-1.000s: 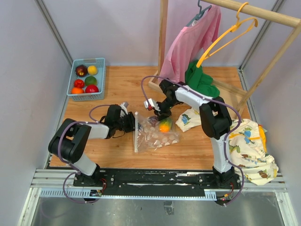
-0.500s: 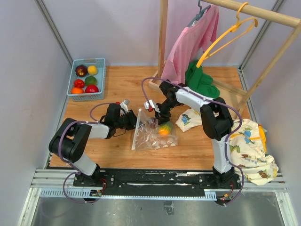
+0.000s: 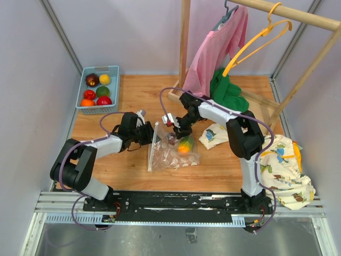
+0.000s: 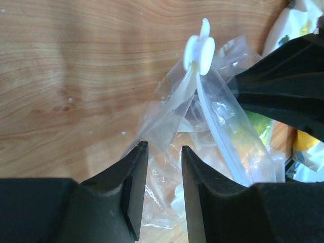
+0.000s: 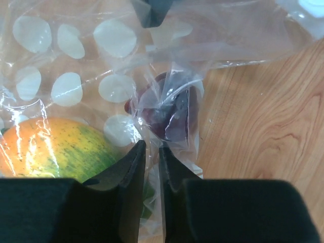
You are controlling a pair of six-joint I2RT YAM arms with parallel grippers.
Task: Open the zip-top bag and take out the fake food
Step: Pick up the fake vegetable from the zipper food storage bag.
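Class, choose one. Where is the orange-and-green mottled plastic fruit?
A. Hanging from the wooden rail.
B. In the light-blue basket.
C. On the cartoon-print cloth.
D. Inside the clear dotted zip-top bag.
D: the orange-and-green mottled plastic fruit lies inside the clear dotted zip-top bag, seen through its film in the overhead and right wrist views.

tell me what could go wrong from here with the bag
1. The left hand is open around only loose film of the zip-top bag; the film may slip free.
2. The right hand sits right at the dark purple piece inside; closing could pinch it along with the plastic.
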